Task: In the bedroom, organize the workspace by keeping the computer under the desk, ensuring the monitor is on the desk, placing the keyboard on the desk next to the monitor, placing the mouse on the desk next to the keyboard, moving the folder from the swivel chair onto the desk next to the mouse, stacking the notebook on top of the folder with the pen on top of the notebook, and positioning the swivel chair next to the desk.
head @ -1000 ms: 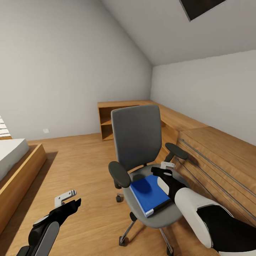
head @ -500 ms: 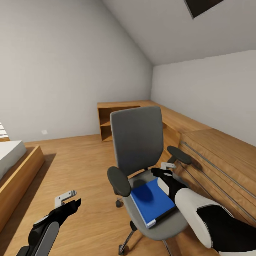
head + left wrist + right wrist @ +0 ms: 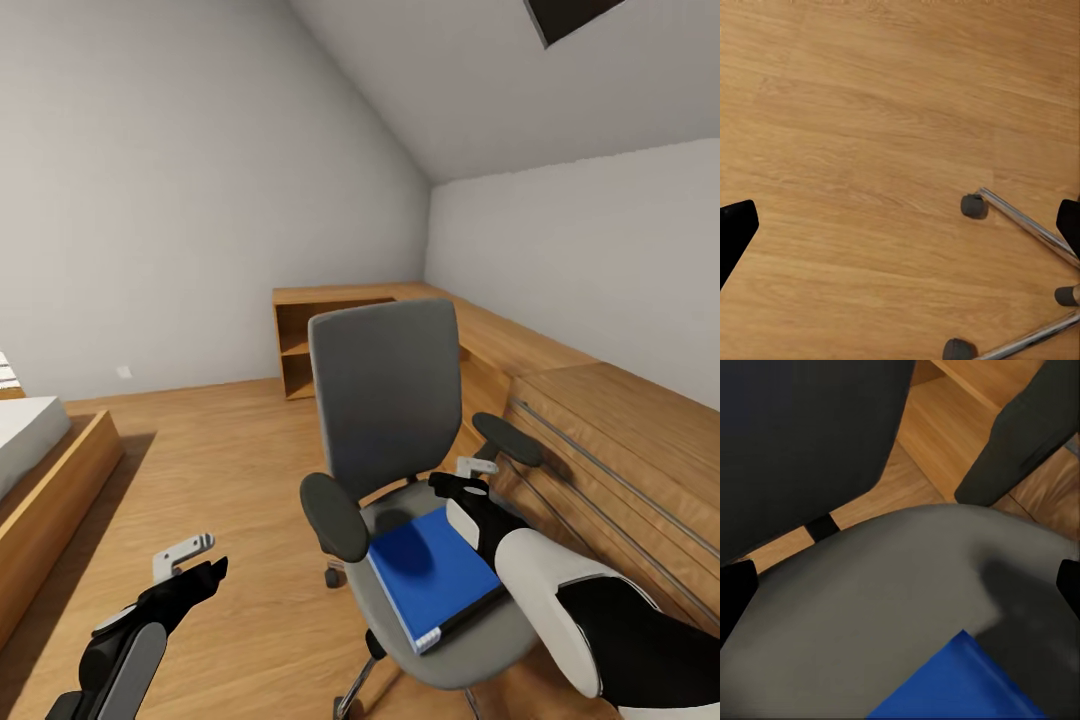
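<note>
The grey swivel chair (image 3: 385, 400) stands in the middle of the head view, its tall back facing me. On its seat lies the bright blue folder (image 3: 432, 572), flat, pale edge toward me. My right gripper (image 3: 465, 478) hangs open just above the seat by the folder's far right corner, close to the right armrest (image 3: 508, 439). In the right wrist view my right gripper (image 3: 900, 592) is over grey seat (image 3: 870, 607), with a corner of the folder (image 3: 960, 682) in front of it. My left gripper (image 3: 195, 562) stands open over the floor left of the chair. The left wrist view has my left gripper (image 3: 900, 225) over bare wood floor, with the chair's chrome legs and castors at the lower right.
A low wooden chest with bar handles (image 3: 610, 450) runs along the right wall, close to the right of the chair. An open wooden shelf unit (image 3: 300, 345) stands in the far corner. A wooden bed frame (image 3: 55, 490) lies at the left. Bare wood floor (image 3: 230, 450) lies between bed and chair.
The whole picture has shifted a little and the chair looks slightly nearer, so the camera has moved. Both arms keep their places in the picture, grippers still open.
</note>
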Available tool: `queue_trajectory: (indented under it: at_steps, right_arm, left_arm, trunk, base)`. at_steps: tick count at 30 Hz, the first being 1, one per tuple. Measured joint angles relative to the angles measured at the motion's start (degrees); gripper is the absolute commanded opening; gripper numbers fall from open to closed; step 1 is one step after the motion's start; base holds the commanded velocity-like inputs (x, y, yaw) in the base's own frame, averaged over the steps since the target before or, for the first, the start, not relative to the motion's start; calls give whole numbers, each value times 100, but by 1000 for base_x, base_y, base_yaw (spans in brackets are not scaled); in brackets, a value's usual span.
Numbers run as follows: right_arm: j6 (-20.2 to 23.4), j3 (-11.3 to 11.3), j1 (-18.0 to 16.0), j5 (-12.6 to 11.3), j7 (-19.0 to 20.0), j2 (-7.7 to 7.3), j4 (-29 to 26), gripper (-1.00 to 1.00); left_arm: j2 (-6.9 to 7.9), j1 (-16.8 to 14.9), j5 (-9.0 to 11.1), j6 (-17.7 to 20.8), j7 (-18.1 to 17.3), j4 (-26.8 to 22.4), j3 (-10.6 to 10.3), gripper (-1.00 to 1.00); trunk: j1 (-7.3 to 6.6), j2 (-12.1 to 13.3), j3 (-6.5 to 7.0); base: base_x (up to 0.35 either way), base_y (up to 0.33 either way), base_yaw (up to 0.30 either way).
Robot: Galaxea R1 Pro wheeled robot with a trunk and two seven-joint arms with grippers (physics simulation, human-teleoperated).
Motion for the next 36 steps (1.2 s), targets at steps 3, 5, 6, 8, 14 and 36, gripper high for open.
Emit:
queue_trajectory:
  at_steps: [3, 5, 6, 8, 14, 36]
  right_arm:
    - [1, 1, 0, 5, -2, -2, 2, 100]
    - [0, 1, 0, 6, 4, -2, 6, 100]
    - [0, 1, 0, 5, 5, -2, 7, 100]
    - [86, -8, 0, -10, 4, -8, 5, 100]
    - [317, -15, -2, -37, 14, -41, 9, 100]
    - [386, -16, -2, -42, 7, -123, 1, 100]
  left_arm:
    - [0, 0, -2, -8, 9, -4, 1, 100]
    - [0, 0, -4, -12, 14, -6, 2, 100]
    - [0, 0, -4, -13, 15, -8, 2, 100]
    - [0, 0, -4, -14, 16, -15, 6, 100]
    - [0, 0, -4, -14, 17, -16, 3, 100]
    - [0, 0, -4, -15, 17, -16, 2, 100]
  trunk:
    - [66, -120, -54]
    - [110, -201, -90]
    - [132, -241, -108]
    - [176, -321, -144]
    - [308, -562, -251]
    - [484, -884, -395]
  base:
    - [0, 0, 0]
    - [0, 0, 0]
    - [0, 0, 0]
    - [0, 0, 0]
    - [0, 0, 0]
    - [0, 0, 0]
